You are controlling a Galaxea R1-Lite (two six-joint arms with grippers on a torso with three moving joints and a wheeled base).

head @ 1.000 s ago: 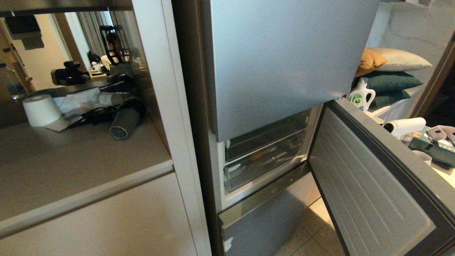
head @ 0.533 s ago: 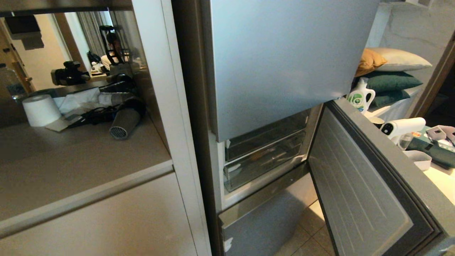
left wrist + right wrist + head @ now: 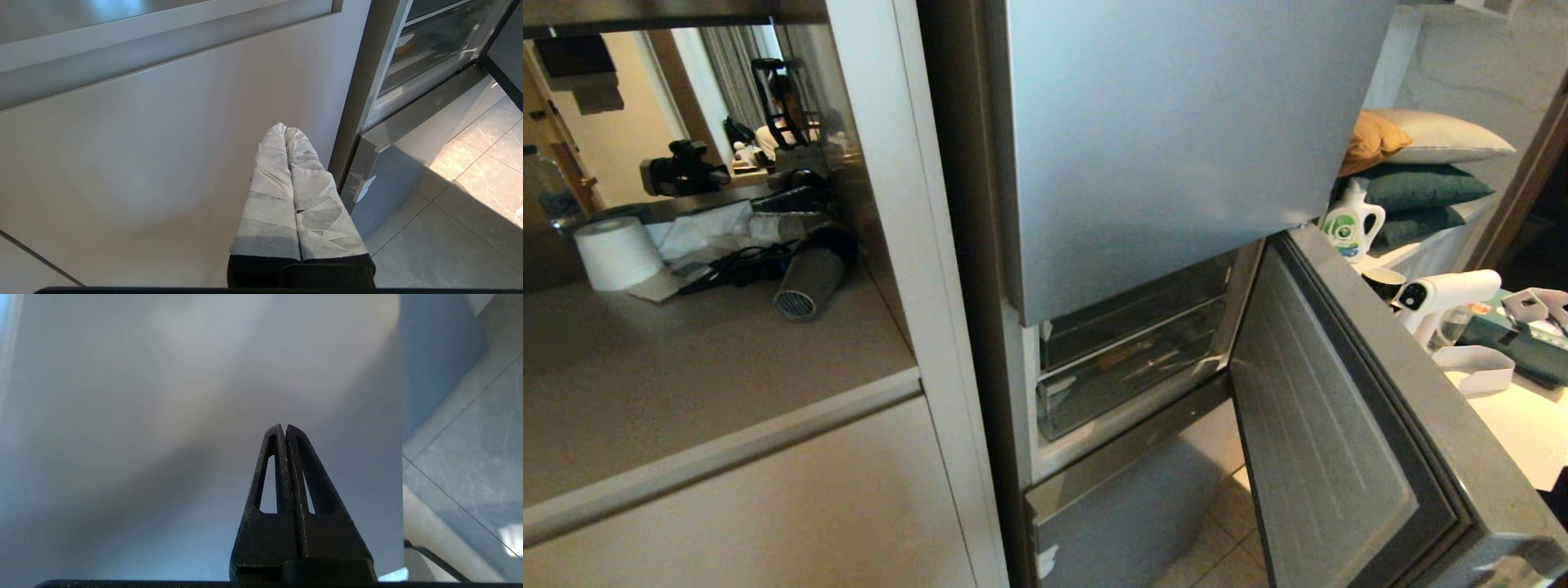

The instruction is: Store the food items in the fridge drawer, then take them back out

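Silver-grey fridge doors fill the middle of our head view: the upper door point(image 3: 1176, 139) is shut, and the middle door point(image 3: 1347, 425) stands swung open toward our right. Behind it we see two clear plastic drawers stacked, both pushed in. The lower one is the fridge drawer point(image 3: 1127, 384); through its transparent front only a faint tan-orange shape shows, and we cannot tell which food item it is.

To our left, a beige counter point(image 3: 686, 359) in a niche carries a white paper roll point(image 3: 617, 251), a grey hair dryer point(image 3: 809, 282) lying on its side and a tangle of black cable.

To our right, past the open door, a white detergent bottle point(image 3: 1352, 219) with a green label stands by stacked pillows point(image 3: 1417, 171); its writing is too small to read. No other lettering is legible.

Our left pincer point(image 3: 286, 130), its fingers wrapped in white tape, is clenched and empty, low in front of the pale cabinet panel point(image 3: 163, 163) beside the fridge. Our right pincer point(image 3: 283, 426), bare black, is also clenched and empty, pointing at a flat grey surface point(image 3: 184, 416).
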